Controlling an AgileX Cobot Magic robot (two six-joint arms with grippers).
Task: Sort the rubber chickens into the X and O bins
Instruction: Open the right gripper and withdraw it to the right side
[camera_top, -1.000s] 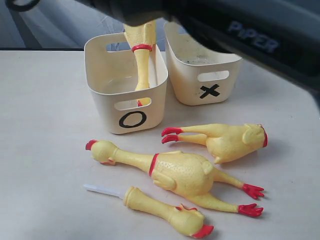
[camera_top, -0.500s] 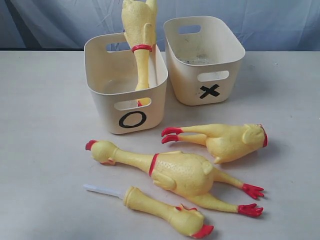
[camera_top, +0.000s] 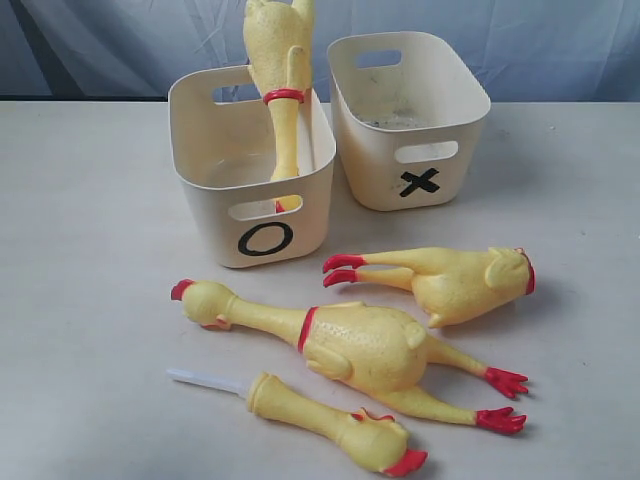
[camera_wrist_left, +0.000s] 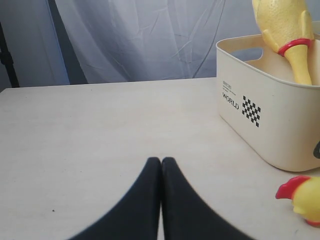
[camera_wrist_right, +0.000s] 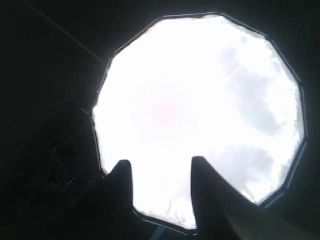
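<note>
One rubber chicken (camera_top: 279, 70) stands head-down in the O bin (camera_top: 252, 215), body sticking out above the rim; the left wrist view shows it (camera_wrist_left: 286, 27) too. The X bin (camera_top: 412, 150) beside it looks empty. Three chickens lie on the table in front: one (camera_top: 450, 278) nearest the X bin, a large one (camera_top: 350, 345), and a smaller one (camera_top: 335, 428) with a white tube. My left gripper (camera_wrist_left: 161, 160) is shut, empty, held up well short of the O bin (camera_wrist_left: 265, 125). My right gripper (camera_wrist_right: 161, 165) is open, empty, pointing at a bright lamp. Neither arm shows in the exterior view.
A pale curtain hangs behind the table. The red comb of the large chicken (camera_wrist_left: 295, 187) lies at the right of the left wrist view, by the O bin's corner. A bright many-sided light panel (camera_wrist_right: 200, 110) fills the right wrist view.
A dark arm that filled the top of the exterior view a second ago has gone out of it. The chicken it covered now stands alone in the O bin. The other chickens have not moved.
</note>
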